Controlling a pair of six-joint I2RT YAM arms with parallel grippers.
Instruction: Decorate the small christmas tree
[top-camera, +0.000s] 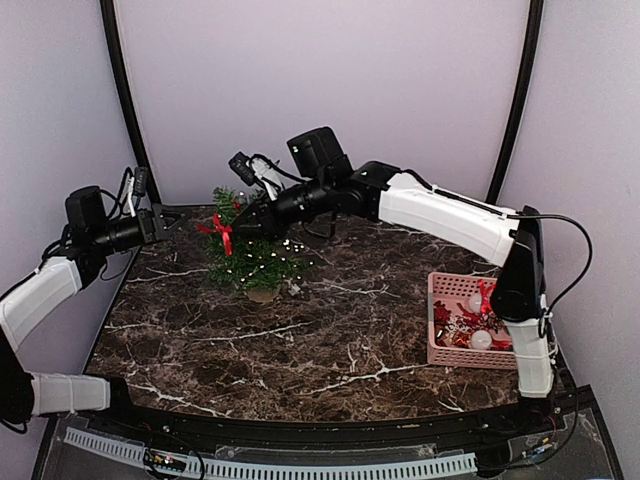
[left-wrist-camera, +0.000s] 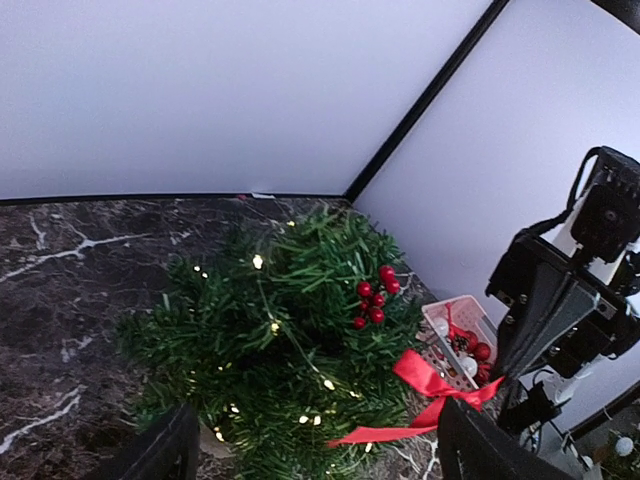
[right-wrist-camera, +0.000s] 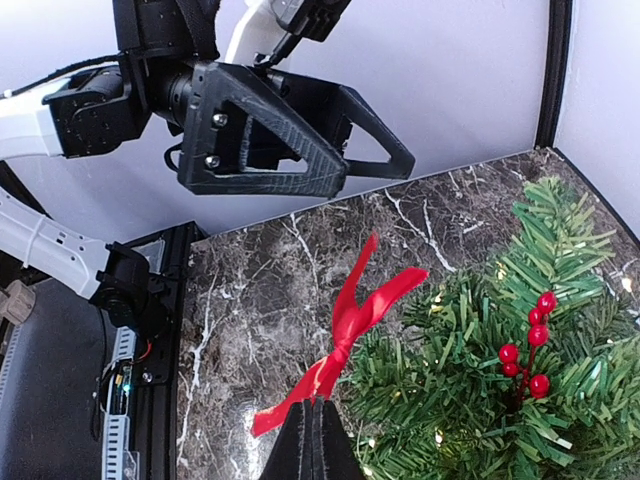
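There is one small christmas tree (top-camera: 252, 255) and it stands upright in its tan pot (top-camera: 262, 293) on the dark marble table (top-camera: 350, 340), in the far left part, well apart from the one pink basket (top-camera: 452, 285) at the right edge. Many small warm lights (left-wrist-camera: 257, 261) shine between the green needles; I cannot count them. On the tree sits one cluster of red berries (left-wrist-camera: 375, 296), about six berries in the wrist views.

Two arms reach to the tree, one from each side. The right gripper (right-wrist-camera: 318, 440) comes over the table from the right, and its two fingers are pressed together. They pinch one red ribbon bow (right-wrist-camera: 350, 325) at its knot. The bow has one loop that points up, one that points to the left and one tail that hangs down, and it is at the left side of the tree, touching the outer needles.

The left gripper (right-wrist-camera: 375, 170) hangs just beside the tree on the left, above the table. Its two fingers (left-wrist-camera: 160, 450) are spread wide and they hold nothing. In the left wrist view the tree fills the space between them, but the fingers do not touch it.

In the basket I see two white balls (top-camera: 481, 340) and some red pieces (top-camera: 487, 297), which are too small and too mixed to count.
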